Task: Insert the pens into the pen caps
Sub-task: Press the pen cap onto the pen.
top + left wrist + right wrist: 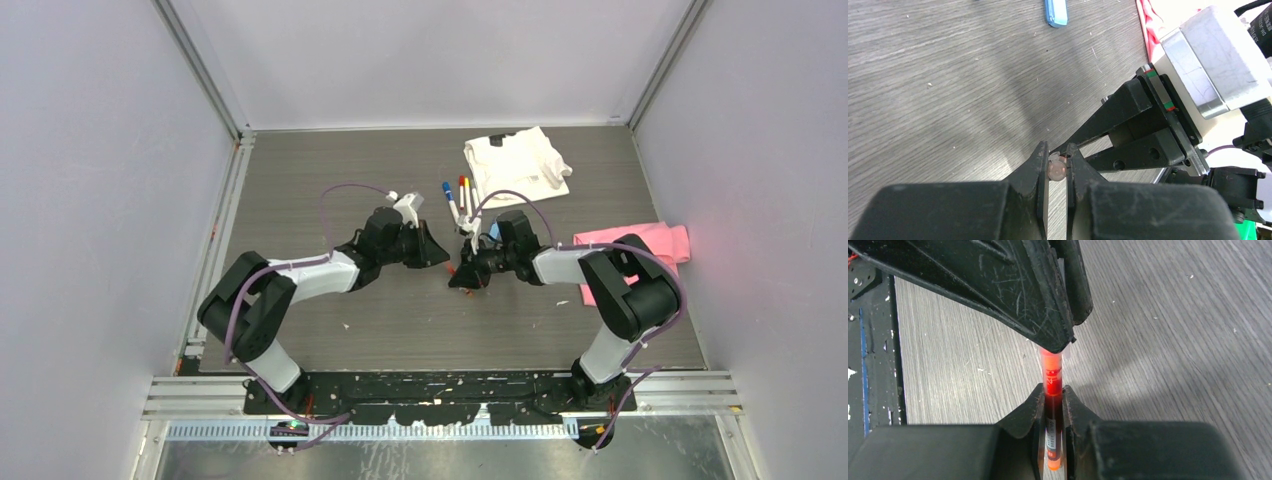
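My right gripper (1052, 392) is shut on a dark red pen (1052, 385) with orange ends, held at a slant above the table. The pen's front end runs into the tips of my left gripper (1057, 152), which is shut on a small translucent reddish cap (1057, 170). In the top view the two grippers (440, 255) (462, 278) meet tip to tip at mid-table. Three white pens with blue, red and yellow ends (460, 197) lie side by side behind them. A light blue block (1055, 12) lies on the table by the right wrist (495, 232).
A crumpled white cloth (515, 165) lies at the back right. A pink cloth (640, 248) lies at the right, partly under the right arm, and its edge also shows in the left wrist view (1148, 15). Walls enclose the table (330, 330) on three sides.
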You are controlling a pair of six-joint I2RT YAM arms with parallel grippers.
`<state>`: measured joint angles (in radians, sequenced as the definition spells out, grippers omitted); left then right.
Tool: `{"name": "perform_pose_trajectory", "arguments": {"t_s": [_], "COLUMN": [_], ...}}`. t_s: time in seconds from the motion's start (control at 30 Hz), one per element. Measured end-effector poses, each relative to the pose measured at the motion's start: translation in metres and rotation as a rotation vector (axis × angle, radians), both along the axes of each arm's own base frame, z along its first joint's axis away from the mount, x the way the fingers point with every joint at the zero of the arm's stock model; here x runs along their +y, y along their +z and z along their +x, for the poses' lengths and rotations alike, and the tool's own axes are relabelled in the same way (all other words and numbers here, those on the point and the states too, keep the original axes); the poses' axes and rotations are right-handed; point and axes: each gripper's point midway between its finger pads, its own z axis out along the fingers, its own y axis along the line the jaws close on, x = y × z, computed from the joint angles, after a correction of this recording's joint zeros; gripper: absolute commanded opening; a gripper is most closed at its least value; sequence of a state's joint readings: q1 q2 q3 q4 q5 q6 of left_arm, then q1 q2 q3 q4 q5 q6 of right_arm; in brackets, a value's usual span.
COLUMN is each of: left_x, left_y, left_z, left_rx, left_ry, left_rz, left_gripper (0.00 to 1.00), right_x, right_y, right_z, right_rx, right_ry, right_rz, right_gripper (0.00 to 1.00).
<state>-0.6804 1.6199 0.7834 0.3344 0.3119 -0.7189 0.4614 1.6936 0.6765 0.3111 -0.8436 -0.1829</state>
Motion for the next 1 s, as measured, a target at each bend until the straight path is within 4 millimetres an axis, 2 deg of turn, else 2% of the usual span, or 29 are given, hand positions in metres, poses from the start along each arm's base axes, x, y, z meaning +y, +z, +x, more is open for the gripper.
{"name": "perform_pose_trajectory", "arguments": {"t_s": [0.1, 0.27, 0.5, 0.63, 0.77, 0.87, 1.0], "left_x": [0.001, 0.015, 0.046, 0.052, 0.056, 0.06, 0.07], "left_y": [-0.001, -0.002, 0.012, 0.02, 0.021, 0.021, 0.026], "left_z": [-0.001, -0.005, 0.0, 0.0, -0.001, -0.001, -0.002], "left_rx": [0.025, 0.106, 0.197, 0.212, 0.22, 0.222, 0.212], "left_ry": [0.015, 0.068, 0.169, 0.182, 0.192, 0.204, 0.241], "left_rz": [-0.009, -0.058, -0.179, -0.195, -0.19, -0.193, -0.211], "left_gripper": [0.01, 0.1, 0.36, 0.45, 0.52, 0.63, 0.65], "right_x": [-0.002, -0.001, 0.012, 0.013, 0.013, 0.01, 0.006], "right_y": [-0.001, -0.002, 0.023, 0.033, 0.035, 0.034, 0.032], "right_z": [-0.002, -0.004, 0.005, 0.008, 0.009, 0.009, 0.007], "right_rx": [0.0, -0.041, -0.157, -0.195, -0.209, -0.215, -0.224], "right_ry": [0.023, 0.087, 0.172, 0.187, 0.199, 0.21, 0.243], "right_rz": [-0.017, -0.056, -0.004, 0.017, 0.017, 0.005, -0.024], "right_gripper": [0.01, 0.01, 0.01, 0.01, 0.01, 0.01, 0.01]}}
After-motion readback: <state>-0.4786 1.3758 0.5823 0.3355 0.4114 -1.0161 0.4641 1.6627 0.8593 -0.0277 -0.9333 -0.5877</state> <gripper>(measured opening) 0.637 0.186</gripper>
